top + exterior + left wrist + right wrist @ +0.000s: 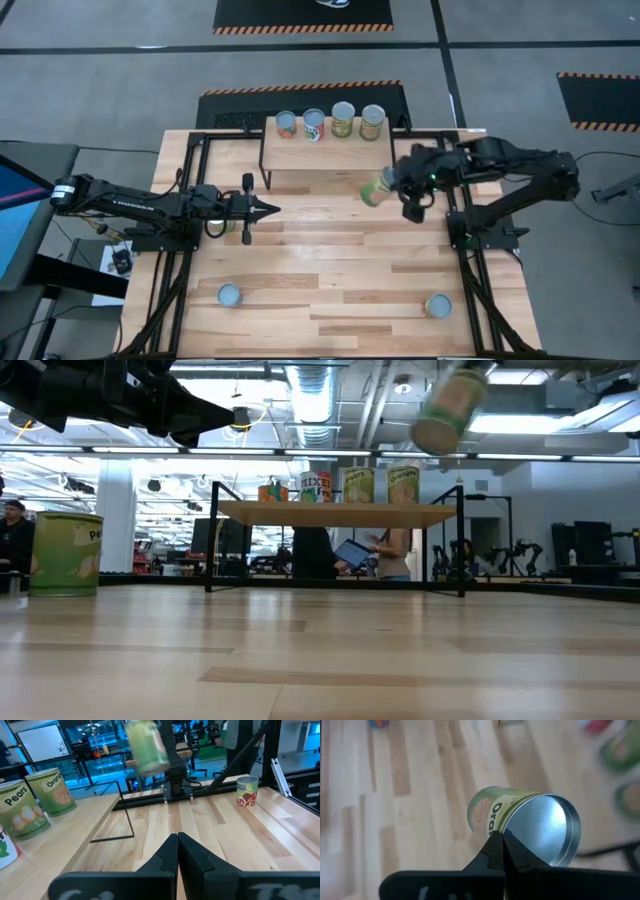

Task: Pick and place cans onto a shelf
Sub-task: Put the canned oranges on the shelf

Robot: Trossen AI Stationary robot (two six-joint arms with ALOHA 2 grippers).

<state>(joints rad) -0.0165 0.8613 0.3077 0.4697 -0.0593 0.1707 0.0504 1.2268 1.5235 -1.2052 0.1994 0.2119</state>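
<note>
Overhead, a green-labelled can (375, 189) is seen tilted in the air held by its rim between the closed tips of the right gripper (400, 186), beside the shelf (330, 153) carrying four cans (329, 123), while the left gripper (268, 210) is kept shut and empty.

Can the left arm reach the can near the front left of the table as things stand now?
Probably yes. The can stands alone on bare tabletop in front of the left gripper, with nothing between them. The gripper is shut and would need to open first.
</note>
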